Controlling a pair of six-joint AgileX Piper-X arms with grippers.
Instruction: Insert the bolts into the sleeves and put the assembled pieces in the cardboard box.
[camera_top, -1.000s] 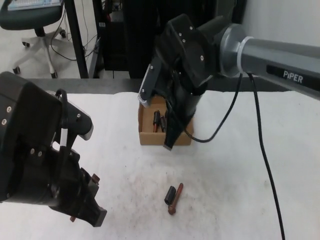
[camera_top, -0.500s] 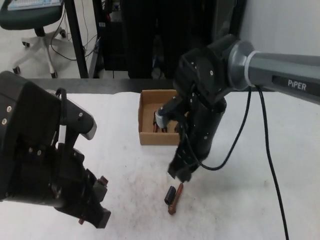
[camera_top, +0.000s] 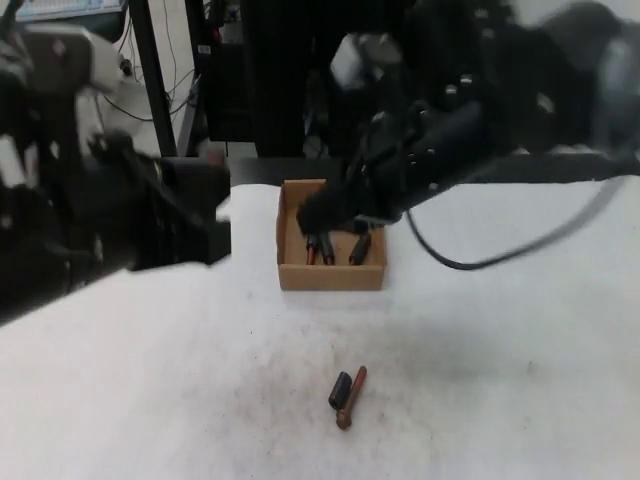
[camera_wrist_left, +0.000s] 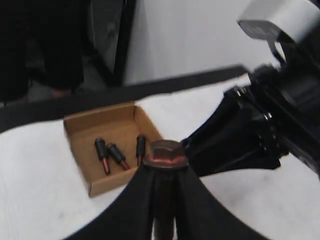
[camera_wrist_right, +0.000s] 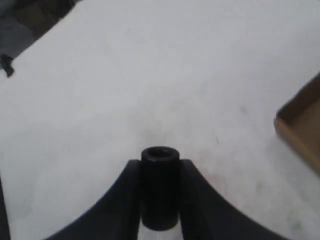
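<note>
left gripper (camera_wrist_left: 164, 169): fingers narrow, clamped on one bolt (camera_wrist_left: 163, 153); its hex head sits just past the tips and its shank runs back between them. right gripper (camera_wrist_right: 160, 167): fingers narrow, clamped on one sleeve (camera_wrist_right: 160, 192); bore mouth faces outward, long axis along the fingers. bench (camera_top: 480, 380): one loose sleeve (camera_top: 340, 389) and one loose bolt (camera_top: 353, 392), touching side by side, bolt head nearer the camera. cardboard box (camera_top: 330, 277): three pieces (camera_top: 360, 248), apparently assembled, lying roughly parallel on its floor.
</note>
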